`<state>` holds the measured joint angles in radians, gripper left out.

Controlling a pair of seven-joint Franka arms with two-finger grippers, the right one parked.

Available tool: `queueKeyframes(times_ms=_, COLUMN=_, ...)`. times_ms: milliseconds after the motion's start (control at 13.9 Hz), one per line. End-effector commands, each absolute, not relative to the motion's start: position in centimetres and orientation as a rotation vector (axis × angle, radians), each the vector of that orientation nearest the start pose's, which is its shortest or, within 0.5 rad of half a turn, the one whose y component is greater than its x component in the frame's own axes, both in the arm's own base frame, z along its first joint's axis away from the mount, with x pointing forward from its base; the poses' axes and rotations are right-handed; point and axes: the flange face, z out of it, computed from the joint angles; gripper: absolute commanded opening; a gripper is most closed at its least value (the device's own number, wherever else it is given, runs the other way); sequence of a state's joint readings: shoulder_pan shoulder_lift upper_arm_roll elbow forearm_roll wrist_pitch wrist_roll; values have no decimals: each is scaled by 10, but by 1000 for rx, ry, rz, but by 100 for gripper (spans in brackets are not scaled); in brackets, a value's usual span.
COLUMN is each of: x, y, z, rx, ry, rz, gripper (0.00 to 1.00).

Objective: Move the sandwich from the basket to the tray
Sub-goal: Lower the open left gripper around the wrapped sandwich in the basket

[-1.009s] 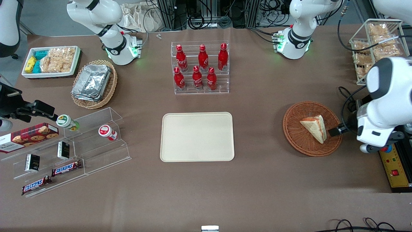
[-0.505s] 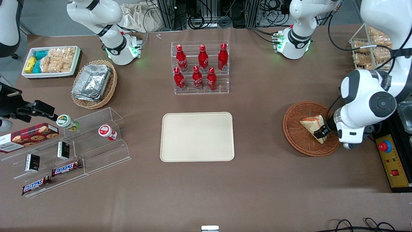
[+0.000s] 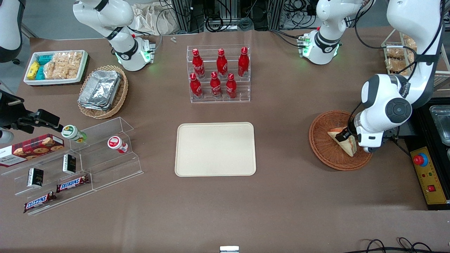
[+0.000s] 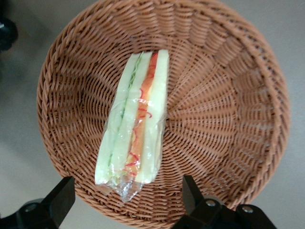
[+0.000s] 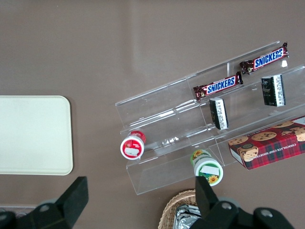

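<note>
The sandwich (image 3: 341, 142), a plastic-wrapped wedge of white bread with red and green filling, lies in the round reddish-brown wicker basket (image 3: 325, 154) toward the working arm's end of the table. My gripper (image 3: 346, 137) hangs right over it, open. In the left wrist view the sandwich (image 4: 136, 129) lies on the basket (image 4: 219, 119), and its wrapped end sits between the two black fingertips (image 4: 61, 199) of the gripper (image 4: 125, 196) without touching them. The cream tray (image 3: 215, 148) lies bare at mid-table, a good way from the basket.
A clear rack of red bottles (image 3: 218, 73) stands farther from the front camera than the tray. Toward the parked arm's end are an acrylic shelf with snacks (image 3: 77, 158), a tan basket of foil containers (image 3: 102, 90) and a white bin (image 3: 56, 66). A control box (image 3: 427, 172) sits beside the basket.
The working arm has swung in over the basket. Its gripper went from the basket's rim to directly above the sandwich, which has not moved.
</note>
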<state>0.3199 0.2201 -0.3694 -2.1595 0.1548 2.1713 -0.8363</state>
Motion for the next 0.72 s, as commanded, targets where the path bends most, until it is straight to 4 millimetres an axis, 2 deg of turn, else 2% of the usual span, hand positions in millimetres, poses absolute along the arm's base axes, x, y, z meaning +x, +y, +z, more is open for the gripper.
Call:
queueKeyframes(times_ms=0, x=527, y=-5, z=284, rx=-2811, ry=-1049, rz=200, gripper=100)
queueKeyframes(times_ms=577, x=537, y=-6, z=240, rx=-2823, ry=-1181, rz=175, gripper=100)
queueKeyframes(times_ms=649, x=540, y=-7, z=239, rx=-2814, ry=-1228, rz=167, gripper=96)
